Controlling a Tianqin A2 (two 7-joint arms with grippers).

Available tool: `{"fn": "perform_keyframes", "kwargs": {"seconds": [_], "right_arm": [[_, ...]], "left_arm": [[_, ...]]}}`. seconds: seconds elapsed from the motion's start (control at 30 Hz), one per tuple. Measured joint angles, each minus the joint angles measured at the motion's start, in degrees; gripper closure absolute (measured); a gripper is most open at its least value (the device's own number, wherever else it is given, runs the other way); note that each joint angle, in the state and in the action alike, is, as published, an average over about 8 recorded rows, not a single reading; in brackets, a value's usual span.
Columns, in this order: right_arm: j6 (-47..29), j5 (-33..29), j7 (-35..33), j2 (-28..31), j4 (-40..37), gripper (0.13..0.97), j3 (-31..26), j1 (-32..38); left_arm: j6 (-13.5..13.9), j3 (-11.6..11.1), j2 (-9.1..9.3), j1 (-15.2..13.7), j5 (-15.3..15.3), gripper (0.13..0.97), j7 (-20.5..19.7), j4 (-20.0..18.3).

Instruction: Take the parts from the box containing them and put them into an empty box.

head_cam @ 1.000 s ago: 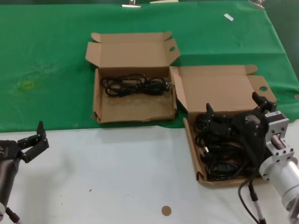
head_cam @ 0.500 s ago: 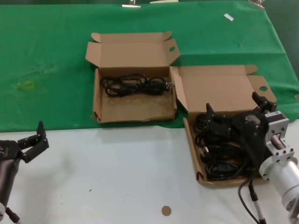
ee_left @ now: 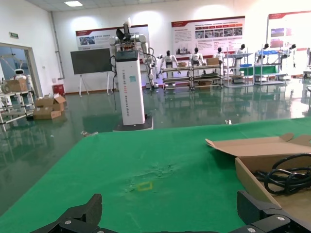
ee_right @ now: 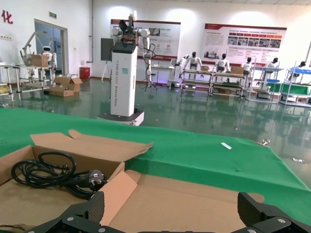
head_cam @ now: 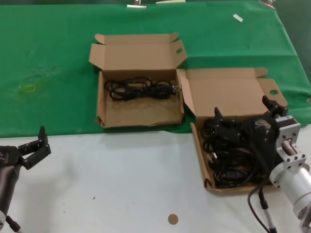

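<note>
The box containing the parts (head_cam: 200, 154) stands at the right on the white table, lid up, holding several black cable bundles (head_cam: 228, 160). My right gripper (head_cam: 245, 110) hovers just above them, open and empty; in the right wrist view (ee_right: 175, 216) only the lid (ee_right: 194, 199) shows between its fingers. The second box (head_cam: 138, 114), with a ragged front edge, sits on the green cloth at centre left and holds one cable bundle (head_cam: 138, 90), also seen in the right wrist view (ee_right: 48, 172) and the left wrist view (ee_left: 286, 177). My left gripper (head_cam: 41, 143) is parked open at the near left.
A green cloth (head_cam: 48, 58) covers the far half of the table and white tabletop (head_cam: 121, 179) the near half. A small brown disc (head_cam: 172, 219) lies near the front edge. A white tag (head_cam: 237, 17) lies at the far right of the cloth.
</note>
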Motion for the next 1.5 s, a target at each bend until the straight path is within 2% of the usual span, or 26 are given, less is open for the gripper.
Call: {"fn": "perform_keyframes", "kwargs": {"seconds": [1.5], "right_arm": [[0.00,0.00,0.00,0.00,0.00,0.129,0.00,0.00]], "left_arm": [[0.00,0.00,0.00,0.00,0.00,0.132,0.00,0.00]]}}
